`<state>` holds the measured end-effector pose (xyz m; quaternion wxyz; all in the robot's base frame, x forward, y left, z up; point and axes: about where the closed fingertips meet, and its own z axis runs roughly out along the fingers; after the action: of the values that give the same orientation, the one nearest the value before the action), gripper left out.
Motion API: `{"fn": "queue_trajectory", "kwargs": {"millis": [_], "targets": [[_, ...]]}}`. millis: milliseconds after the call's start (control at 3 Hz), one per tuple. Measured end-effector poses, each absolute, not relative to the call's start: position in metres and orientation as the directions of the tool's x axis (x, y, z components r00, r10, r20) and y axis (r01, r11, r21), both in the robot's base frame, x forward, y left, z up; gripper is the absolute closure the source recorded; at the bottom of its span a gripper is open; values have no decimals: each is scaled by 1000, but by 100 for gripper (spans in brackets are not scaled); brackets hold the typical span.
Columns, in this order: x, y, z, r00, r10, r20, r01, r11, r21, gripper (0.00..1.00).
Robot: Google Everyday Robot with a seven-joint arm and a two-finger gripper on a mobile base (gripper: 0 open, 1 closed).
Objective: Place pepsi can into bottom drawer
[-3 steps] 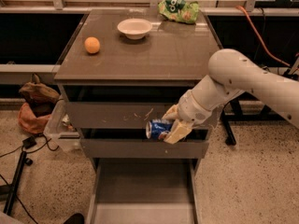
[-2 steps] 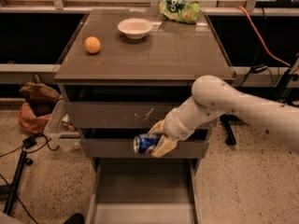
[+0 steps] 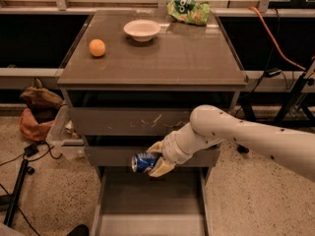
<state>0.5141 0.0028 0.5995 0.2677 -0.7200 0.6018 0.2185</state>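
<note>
Over drawer (image 3: 151,208), tool (image 3: 156,159) around blue can (image 3: 142,162)

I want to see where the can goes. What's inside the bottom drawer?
In the bottom drawer only a bare grey floor shows. The gripper holds the can just above its back end, not inside yet. The part behind the can and gripper is hidden.
</note>
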Motion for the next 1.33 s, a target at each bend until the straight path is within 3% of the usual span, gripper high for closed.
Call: {"fn": "queue_trajectory", "kwargs": {"millis": [667, 1333], "targets": [[516, 12, 564, 157, -709, -687, -987, -91, -131, 100], [497, 38, 417, -38, -650, -759, -992, 116, -49, 100]]}}
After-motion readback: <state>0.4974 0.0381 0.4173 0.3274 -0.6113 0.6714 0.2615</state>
